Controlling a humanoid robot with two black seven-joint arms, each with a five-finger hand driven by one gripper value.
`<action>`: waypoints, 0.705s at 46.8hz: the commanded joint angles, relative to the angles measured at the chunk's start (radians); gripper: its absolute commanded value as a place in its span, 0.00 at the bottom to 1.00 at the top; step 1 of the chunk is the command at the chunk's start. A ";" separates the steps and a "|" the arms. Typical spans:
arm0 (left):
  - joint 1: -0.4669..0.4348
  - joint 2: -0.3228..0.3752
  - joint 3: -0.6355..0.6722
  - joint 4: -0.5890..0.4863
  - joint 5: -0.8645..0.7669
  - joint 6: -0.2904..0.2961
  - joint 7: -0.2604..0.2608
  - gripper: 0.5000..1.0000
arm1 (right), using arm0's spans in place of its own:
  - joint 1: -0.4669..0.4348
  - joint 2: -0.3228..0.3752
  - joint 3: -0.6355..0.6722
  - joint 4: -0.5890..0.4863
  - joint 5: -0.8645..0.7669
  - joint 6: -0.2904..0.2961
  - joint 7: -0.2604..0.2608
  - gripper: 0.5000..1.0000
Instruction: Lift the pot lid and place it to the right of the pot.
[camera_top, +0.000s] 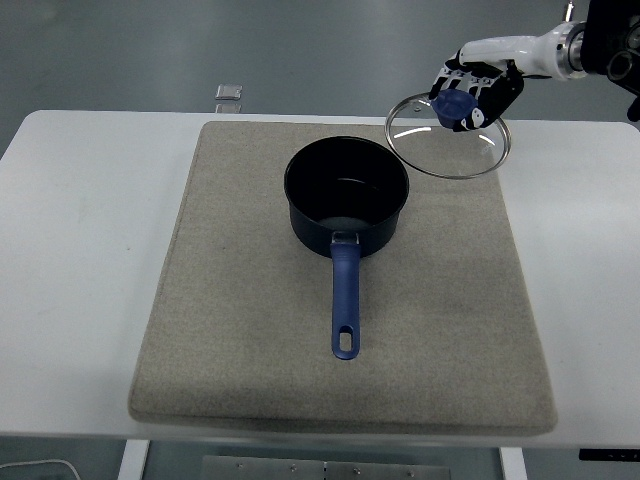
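Mat (470, 300) right of pot (347, 200) bare; pot handle (344, 300) juts toward near edge, only obstacle.

White table (80, 260), grey mat (250, 380) on top; grey-green floor (150, 50) behind.

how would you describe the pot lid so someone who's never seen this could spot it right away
Start at the grey mat covering the white table, where a dark blue pot stands open. Look above the mat's far right corner: the right hand holds the lid tilted in the air. It is the only clear glass disc, with a metal rim and blue knob.
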 joint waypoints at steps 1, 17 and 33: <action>0.000 0.000 0.000 0.000 0.000 0.000 0.000 1.00 | -0.024 -0.003 0.000 -0.014 -0.001 -0.003 0.000 0.00; 0.000 0.000 0.000 0.000 0.000 0.000 0.000 1.00 | -0.107 -0.009 0.002 -0.059 -0.003 -0.043 0.003 0.00; 0.000 0.000 0.000 0.000 0.000 0.000 0.000 1.00 | -0.173 0.009 0.003 -0.062 -0.005 -0.098 0.003 0.00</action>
